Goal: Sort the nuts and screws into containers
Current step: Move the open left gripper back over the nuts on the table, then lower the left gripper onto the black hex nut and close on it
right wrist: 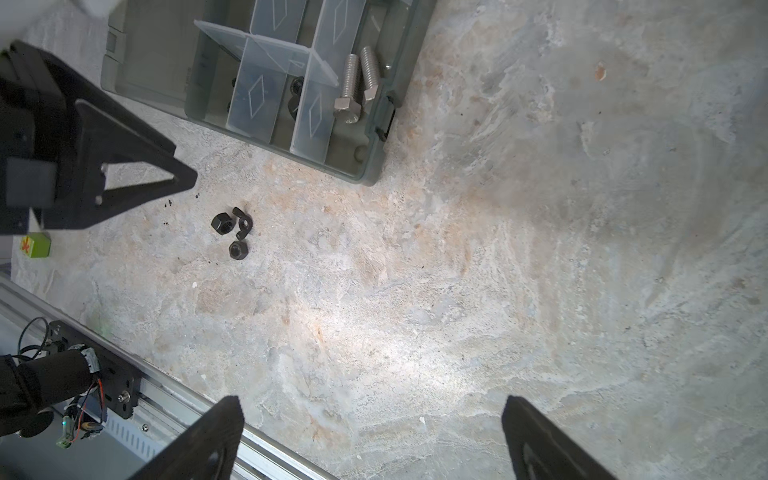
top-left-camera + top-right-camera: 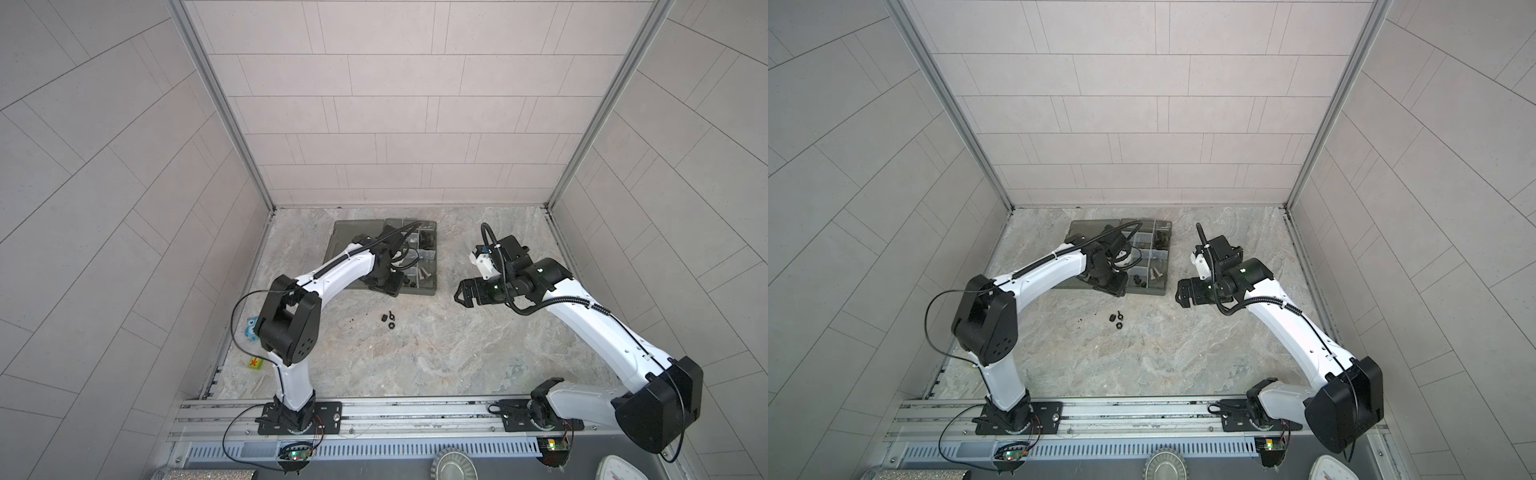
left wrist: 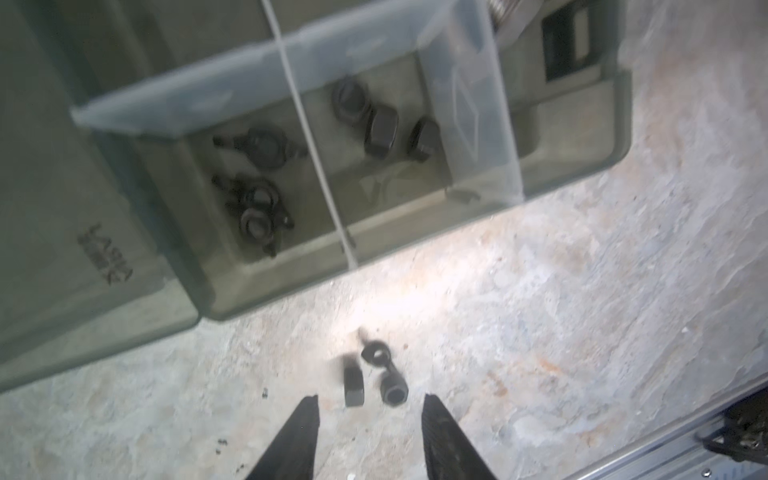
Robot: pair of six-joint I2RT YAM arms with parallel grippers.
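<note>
Organizer box [image 2: 424,292], lid open, on marble table [image 1: 498,291]. Two silver screws [image 1: 353,87] lie in a compartment by its latch-side wall. Black hex nuts [image 3: 380,133] and winged nuts [image 3: 257,195] sit in adjoining compartments. Three loose nuts [image 1: 239,249] lie on the table near the box. Left gripper [image 3: 371,401]: jaws apart, empty, over the box's near edge. Right gripper [image 1: 374,403]: jaws wide apart, empty, beside the box.

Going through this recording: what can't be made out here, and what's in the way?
Organizer box far compartments: in both top views the left arm covers some; contents too small.
Black pieces in the near compartments: blurred in the left wrist view, behind frosted dividers in the right wrist view.
Black specks on the table: too small anywhere.
</note>
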